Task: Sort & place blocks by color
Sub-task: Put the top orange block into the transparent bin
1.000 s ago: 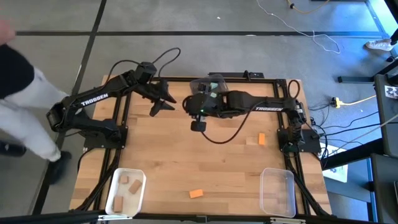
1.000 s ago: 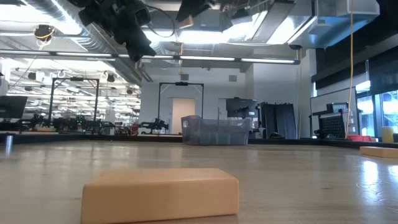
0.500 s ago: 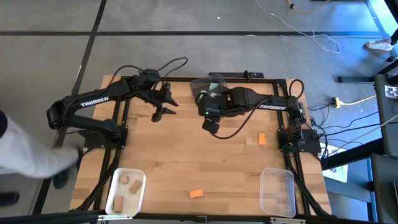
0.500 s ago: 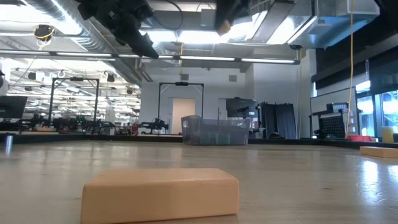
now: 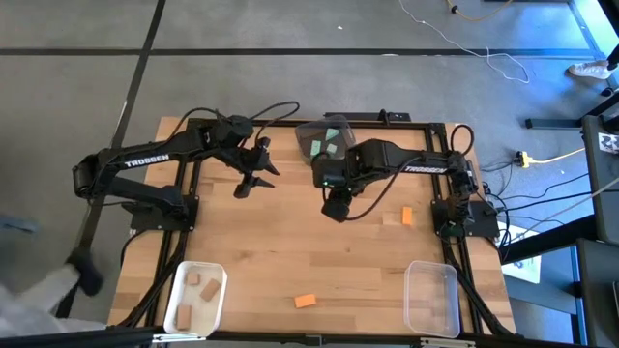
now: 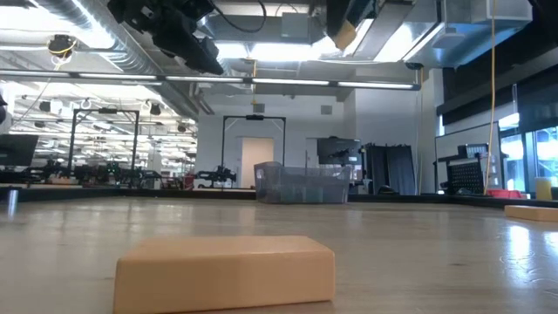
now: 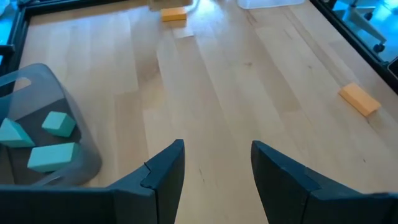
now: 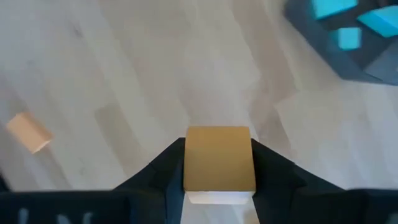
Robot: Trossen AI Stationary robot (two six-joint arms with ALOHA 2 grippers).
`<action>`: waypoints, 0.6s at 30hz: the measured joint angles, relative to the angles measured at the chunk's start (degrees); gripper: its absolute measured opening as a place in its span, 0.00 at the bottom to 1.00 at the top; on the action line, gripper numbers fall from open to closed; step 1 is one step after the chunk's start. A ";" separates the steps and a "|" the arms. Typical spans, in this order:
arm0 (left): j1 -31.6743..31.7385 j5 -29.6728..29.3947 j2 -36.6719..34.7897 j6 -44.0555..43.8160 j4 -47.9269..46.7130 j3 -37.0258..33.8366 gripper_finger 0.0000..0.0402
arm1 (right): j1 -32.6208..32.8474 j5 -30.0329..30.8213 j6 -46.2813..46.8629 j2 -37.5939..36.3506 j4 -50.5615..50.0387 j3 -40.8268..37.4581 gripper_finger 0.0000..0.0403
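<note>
Right claw point(image 8: 219, 186) is closed on one block point(image 8: 219, 158), which looks tan to orange between its two fingers; I cannot say surely which of the two colours it is. In the view from above this claw point(image 5: 335, 206) hangs over the middle of the table point(image 5: 290, 242), a little toward the far side. Left claw point(image 7: 217, 163) stands open and holds nothing; from above it point(image 5: 250, 181) is over the far left part of the table.

Some sorting is already done, as I judge it. The dark grey bin point(image 5: 327, 140) at the far edge holds teal blocks point(image 7: 53, 155), at least three of them in the left wrist view. The white bin point(image 5: 182, 290) at the near left corner holds tan blocks point(image 5: 195, 281), three as far as I can count. The clear bin point(image 5: 432, 298) at the near right corner holds no block that I can see.

Two orange blocks lie free on the wood: one point(image 5: 306, 301) near the front edge in the middle, one point(image 5: 407, 216) on the right side close to the right arm base.

So the teal group seems finished, the tan group nearly so. What is left, in my judgement, is the block now carried and the two orange ones, which probably belong in the clear bin.
</note>
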 joint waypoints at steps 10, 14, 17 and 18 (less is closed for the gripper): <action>-1.19 -0.01 -0.01 -0.51 -0.50 0.00 0.43 | 2.47 2.94 -1.19 -2.21 -0.09 0.00 0.35; -1.18 -0.01 -0.02 -1.91 -0.78 0.00 0.43 | 2.97 5.42 -1.00 -4.52 0.23 -1.79 0.35; -1.19 -0.01 -0.02 -1.97 -1.42 0.00 0.43 | 3.02 5.43 2.24 -9.58 0.06 -9.32 0.35; -1.18 -0.01 -0.02 -1.97 -1.43 0.00 0.43 | 3.02 5.44 4.17 -11.76 -0.07 -12.82 0.35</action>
